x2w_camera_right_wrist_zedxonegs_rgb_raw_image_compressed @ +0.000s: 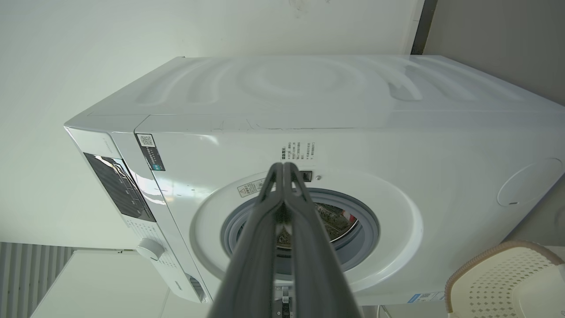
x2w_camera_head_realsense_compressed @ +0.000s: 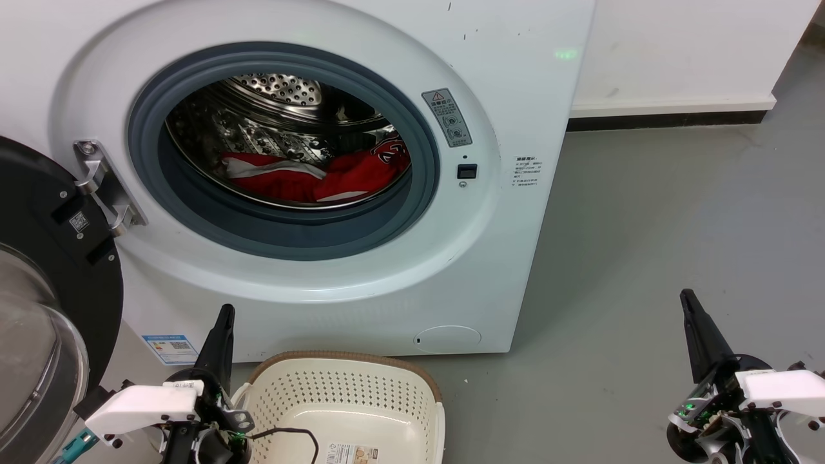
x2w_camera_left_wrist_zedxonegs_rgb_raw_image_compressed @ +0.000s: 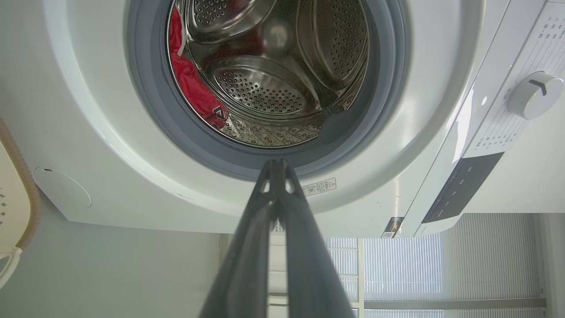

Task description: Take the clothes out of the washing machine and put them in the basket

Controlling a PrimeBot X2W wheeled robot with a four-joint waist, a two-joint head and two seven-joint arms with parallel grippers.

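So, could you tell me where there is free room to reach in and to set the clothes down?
The drum is open above the clothes lying low in the washing machine. The basket holds only a label and a thin cable. The floor between machine and right gripper is bare. Crowded at left: door, left gripper.

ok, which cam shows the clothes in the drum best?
Head view: the clothes lie spread low in the drum, in plain sight. Left wrist view catches a red strip at the drum's edge; right wrist view, a tiny red sliver.

Porthole (x2w_camera_head_realsense_compressed: 283,151) seemingly unobstructed — door (x2w_camera_head_realsense_compressed: 45,290) swung aside
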